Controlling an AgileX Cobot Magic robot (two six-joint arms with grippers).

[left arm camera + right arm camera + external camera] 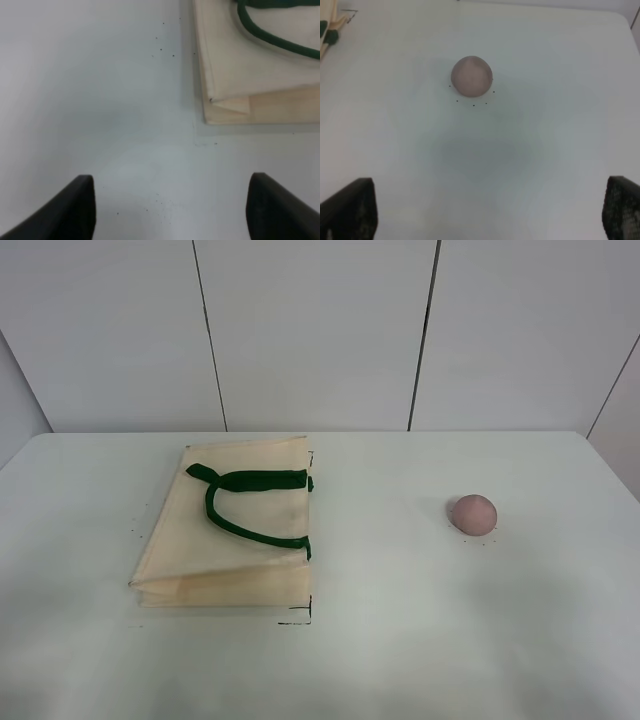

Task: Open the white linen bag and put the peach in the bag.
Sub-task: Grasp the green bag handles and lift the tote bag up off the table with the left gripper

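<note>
The white linen bag [235, 530] lies flat and closed on the left half of the table, its dark green handles [250, 502] resting on top. Its corner also shows in the left wrist view [250, 75]. The peach [473, 514] sits alone on the right half of the table; it also shows in the right wrist view [472, 75]. Neither arm shows in the exterior high view. My left gripper [172, 205] is open and empty, hovering short of the bag's corner. My right gripper [485, 210] is open and empty, above the table short of the peach.
The white table [400, 640] has rounded corners and a white panelled wall [320, 330] behind it. Small black marks [297, 621] sit by the bag's front corner. A bag edge with green tabs [330, 30] shows in the right wrist view.
</note>
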